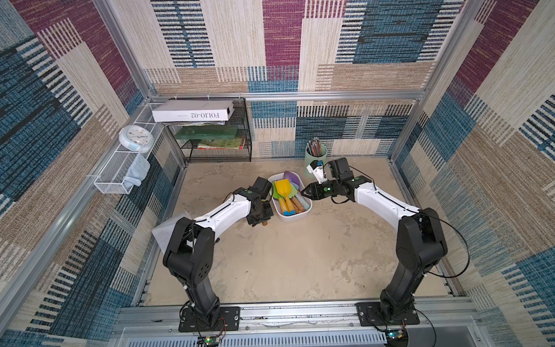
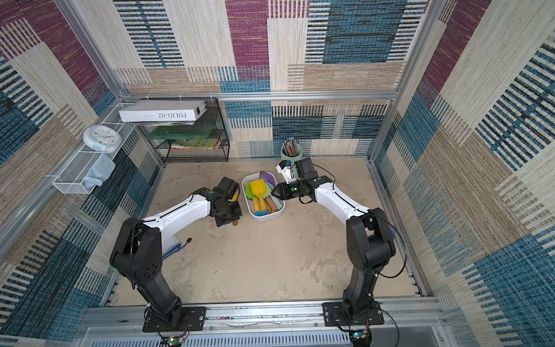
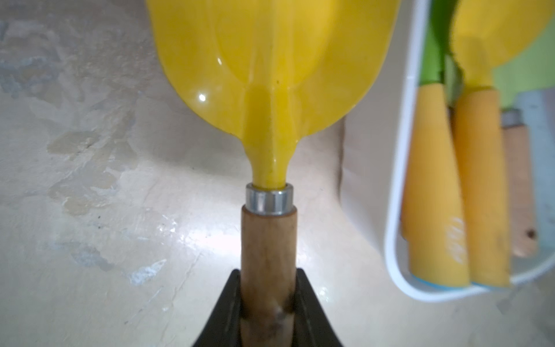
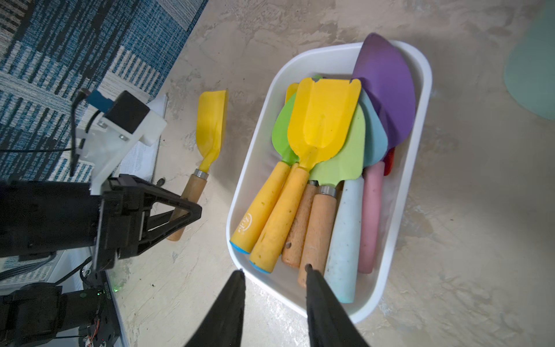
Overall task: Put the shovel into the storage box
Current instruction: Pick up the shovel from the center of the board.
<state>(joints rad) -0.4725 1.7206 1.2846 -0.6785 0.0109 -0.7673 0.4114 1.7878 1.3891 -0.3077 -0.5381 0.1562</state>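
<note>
**Here: shovel (image 4: 210, 126) clamped just left of the storage box (image 1: 295, 217)**

Far left, on the side wall: a white wire basket (image 1: 111, 180) with a clock (image 1: 135, 137) and a pale blue cloth. Beside it, in the back corner, a black mesh rack (image 1: 216, 150) under a white carton lettered FOLIO-02.

Further right, the left claw (image 3: 268, 272), closed tight on the shovel's wooden handle, a little below the metal collar. Yellow blade pointing away from the claw, toward the back wall. Sits low at the worktop (image 1: 285, 255), outside the storage box and just beside its left wall; cannot tell whether the handle end touches the surface.

Inside the box: a heap of other shovels (image 4: 324, 120), with yellow, green, blue and purple blades to the back and handles to the front.

At the box's right rim, the right claw (image 4: 274, 269), jaws partly apart, gripping nothing. In the right wrist view, one tip outside the rim, its twin over a wooden handle end.

Behind that arm, near the back wall: a mint-green pencil cup (image 1: 315, 156) full of pencils.
</note>
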